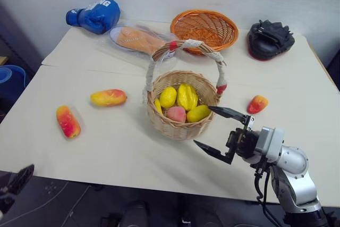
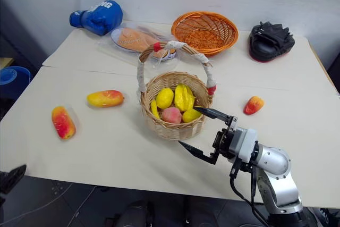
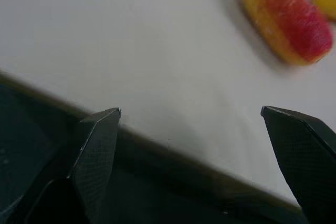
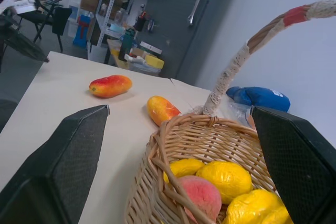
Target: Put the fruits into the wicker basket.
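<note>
The wicker basket (image 1: 179, 127) stands mid-table and holds several yellow fruits (image 1: 187, 97) and a pink peach (image 1: 176, 114). Two elongated yellow-red fruits lie to its left, one (image 1: 108, 97) nearer the basket and one (image 1: 68, 121) nearer the table's left edge. A small rounder fruit (image 1: 257, 103) lies to the basket's right. My right gripper (image 1: 202, 125) hovers open and empty just right of the basket's near side, pointing toward it. My left gripper (image 3: 191, 111) is open and empty over the table's near-left edge, with a yellow-red fruit (image 3: 286, 17) ahead of it.
At the back of the table lie a blue boxing glove (image 1: 95, 14), an orange flat item in clear plastic (image 1: 138, 39), a shallow orange woven bowl (image 1: 204, 27) and a black pad (image 1: 270, 39). A blue bin (image 1: 10, 82) stands off the table's left side.
</note>
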`<state>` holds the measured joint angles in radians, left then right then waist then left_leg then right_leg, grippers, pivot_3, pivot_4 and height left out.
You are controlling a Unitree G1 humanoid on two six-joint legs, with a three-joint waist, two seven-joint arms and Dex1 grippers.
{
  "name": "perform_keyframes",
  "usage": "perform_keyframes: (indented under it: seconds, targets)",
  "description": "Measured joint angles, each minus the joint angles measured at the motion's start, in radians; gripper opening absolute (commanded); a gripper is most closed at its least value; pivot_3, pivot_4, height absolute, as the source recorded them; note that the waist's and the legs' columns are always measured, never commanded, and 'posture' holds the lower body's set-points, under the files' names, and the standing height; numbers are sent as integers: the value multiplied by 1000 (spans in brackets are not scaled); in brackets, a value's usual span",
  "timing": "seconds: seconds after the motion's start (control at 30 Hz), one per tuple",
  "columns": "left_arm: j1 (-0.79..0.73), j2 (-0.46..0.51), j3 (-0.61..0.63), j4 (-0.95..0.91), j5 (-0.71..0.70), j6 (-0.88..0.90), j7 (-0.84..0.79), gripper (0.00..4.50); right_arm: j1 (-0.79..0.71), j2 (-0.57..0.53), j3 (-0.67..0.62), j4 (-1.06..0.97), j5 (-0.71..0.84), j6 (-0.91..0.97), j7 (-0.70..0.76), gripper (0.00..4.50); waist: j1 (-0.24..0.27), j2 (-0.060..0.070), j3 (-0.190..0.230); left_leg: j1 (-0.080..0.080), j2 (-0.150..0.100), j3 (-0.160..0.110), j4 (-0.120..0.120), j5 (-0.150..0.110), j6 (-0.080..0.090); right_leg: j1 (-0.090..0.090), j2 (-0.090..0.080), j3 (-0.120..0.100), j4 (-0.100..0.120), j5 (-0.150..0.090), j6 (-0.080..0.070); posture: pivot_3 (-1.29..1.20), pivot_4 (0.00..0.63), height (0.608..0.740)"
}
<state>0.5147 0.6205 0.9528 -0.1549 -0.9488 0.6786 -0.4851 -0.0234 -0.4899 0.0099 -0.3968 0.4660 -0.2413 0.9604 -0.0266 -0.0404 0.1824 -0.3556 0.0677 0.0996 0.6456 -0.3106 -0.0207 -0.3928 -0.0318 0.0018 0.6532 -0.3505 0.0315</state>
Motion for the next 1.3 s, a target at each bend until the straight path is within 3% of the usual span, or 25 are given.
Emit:
perform_keyframes:
  seconds: [0.17, 0.27, 0.4, 0.77, 0.8, 0.93, 1.07, 1.17, 1.3]
  targets:
    - [-186, 188, -9, -55, -103, 191, 122, 4500, 17, 0, 10, 0, -8, -4, 2, 4453, -4, -1, -1, 0, -1, -1, 0, 0, 0, 1, -1, -2, 1, 2, 3, 0, 150, 740]
    - [-329, 249, -82, -44, -117, 328, 270, 4500, 20, -1, 13, 1, -16, -10, 2, 4453, -8, 6, 3, 1, -2, 0, -1, 1, 0, 0, -2, -2, 2, 5, 9, 0, 150, 740]
    - [-498, 224, -203, 17, -102, 423, 395, 4500, 20, -2, 18, 5, -22, -13, 1, 4453, -14, 8, 4, 0, 0, 0, -3, 2, -3, -2, 1, -3, 4, 5, 9, 0, 150, 740]
    - [-679, 228, -400, 183, 60, 456, 352, 4500, 39, -5, 21, 2, -28, 7, -27, 4453, -18, 8, 4, 1, -1, -1, -1, 4, -5, -1, 1, -3, 7, 5, 9, 0, 150, 740]
    - [-703, 228, -416, 198, 78, 455, 343, 4314, 41, -8, 20, 2, -28, 8, -33, 4484, -16, 8, 4, 1, -1, -1, -1, 4, -5, -1, 1, -3, 7, 5, 9, 0, 150, 740]
    - [-730, 230, -455, 221, 139, 427, 290, 3270, 52, -13, 1, 1, -27, 21, -51, 4500, -6, 8, 4, 1, -1, -1, -1, 4, -5, -2, 1, -3, 7, 5, 9, 0, 150, 740]
    - [-718, 302, -520, 251, 203, 379, 156, 2102, 79, -26, -27, 0, -26, 27, -66, 4500, -7, 8, 4, 1, 0, 0, -2, 4, -6, -2, 1, -3, 6, 5, 9, 0, 150, 740]
    - [-691, 351, -535, 286, 237, 323, 24, 1931, 102, -32, -44, -9, -25, 35, -76, 4500, -11, 8, 4, 0, 0, 0, -3, 4, -6, -3, 1, -3, 7, 4, 8, 0, 150, 740]
    - [-592, 410, -472, 227, 230, 115, -360, 1931, 164, -47, -142, -53, -9, 66, -132, 4500, -10, 8, 4, -1, 0, -1, -5, 4, -7, -5, -1, -4, 6, 3, 5, 0, 150, 740]
